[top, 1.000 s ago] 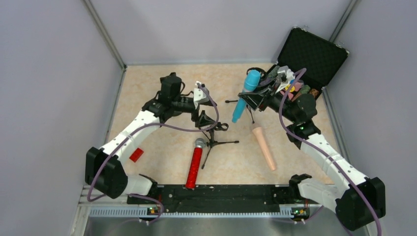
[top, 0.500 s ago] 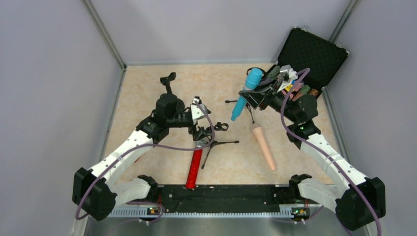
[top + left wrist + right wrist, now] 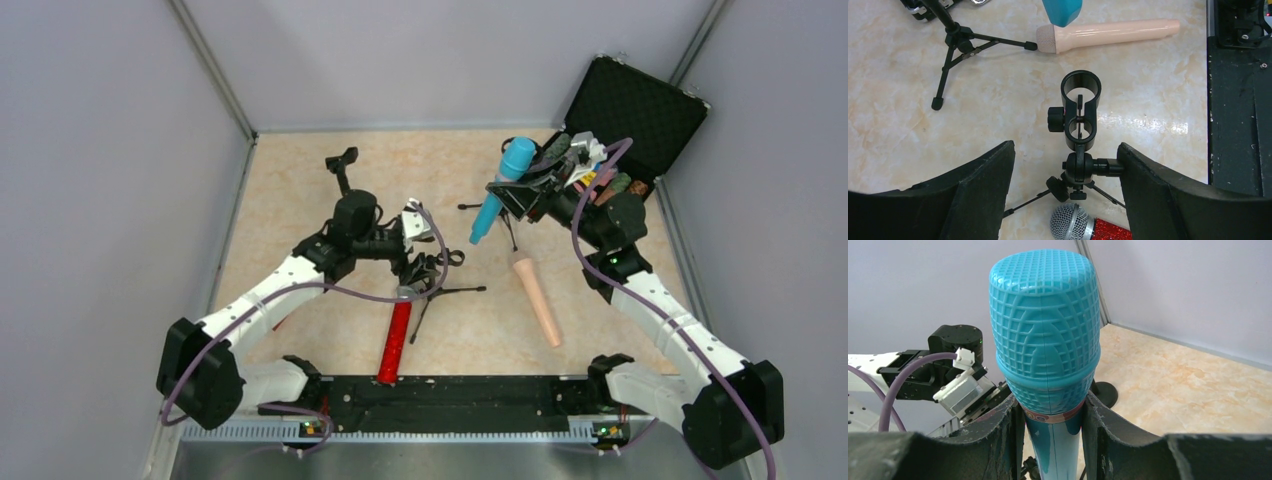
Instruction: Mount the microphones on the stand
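The stand (image 3: 1080, 115), a small black tripod with a ring clip, stands mid-table (image 3: 462, 291). My left gripper (image 3: 1065, 150) (image 3: 425, 268) is open around the stand's ball joint. Its right finger (image 3: 1148, 190) touches the side knob and its left finger is apart from the stand. A glittery red microphone (image 3: 395, 340) with a silver mesh head (image 3: 1075, 222) lies just in front of the stand. My right gripper (image 3: 1053, 410) (image 3: 512, 192) is shut on the teal-blue microphone (image 3: 1045, 325) (image 3: 516, 160) below its head, in the air. The pale peach microphone (image 3: 537, 300) (image 3: 1108, 36) lies on the table.
A second black tripod (image 3: 955, 45) stands under the held microphone. A further stand (image 3: 342, 165) is upright at the back left. An open black case (image 3: 635, 105) with small items sits at the back right corner. Grey walls close three sides.
The left arm has pulled nearer, uncovering the back-left stand. Its gripper has come down around the middle stand, and its jaws widened and then narrowed. The right arm has barely moved.
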### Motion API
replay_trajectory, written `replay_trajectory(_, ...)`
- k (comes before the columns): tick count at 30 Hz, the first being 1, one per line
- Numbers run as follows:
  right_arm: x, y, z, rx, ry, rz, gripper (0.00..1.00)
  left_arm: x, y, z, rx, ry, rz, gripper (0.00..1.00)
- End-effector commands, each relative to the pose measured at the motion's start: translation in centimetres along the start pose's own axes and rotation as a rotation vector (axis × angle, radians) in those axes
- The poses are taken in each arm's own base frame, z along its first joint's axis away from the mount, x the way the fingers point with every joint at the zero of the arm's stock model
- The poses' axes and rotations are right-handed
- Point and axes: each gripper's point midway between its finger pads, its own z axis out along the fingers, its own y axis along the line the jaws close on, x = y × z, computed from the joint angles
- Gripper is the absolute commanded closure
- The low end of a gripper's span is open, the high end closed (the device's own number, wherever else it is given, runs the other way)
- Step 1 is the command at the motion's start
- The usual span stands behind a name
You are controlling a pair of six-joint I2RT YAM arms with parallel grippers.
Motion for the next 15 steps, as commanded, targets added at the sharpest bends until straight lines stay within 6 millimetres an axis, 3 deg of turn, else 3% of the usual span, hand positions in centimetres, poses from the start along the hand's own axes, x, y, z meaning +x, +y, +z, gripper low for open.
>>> replay_trajectory(1, -1.6, 1.0, -0.1, -0.023, -0.056, -0.043, 1.0, -1.2, 0.3, 0.5, -0.006, -0.001, 0.022, 0.24)
replay_trajectory(5, -1.5, 0.8, 0.0, -0.012, -0.048, -0.033, 1.0, -0.4, 0.1, 1.2, 0.005, 0.03, 0.015, 0.32)
replay_trajectory(15, -1.6, 1.0, -0.3, -0.006, -0.045, -0.033, 1.0, 0.1, -0.1, 2.0, 0.036, 0.053, 0.01, 0.7)
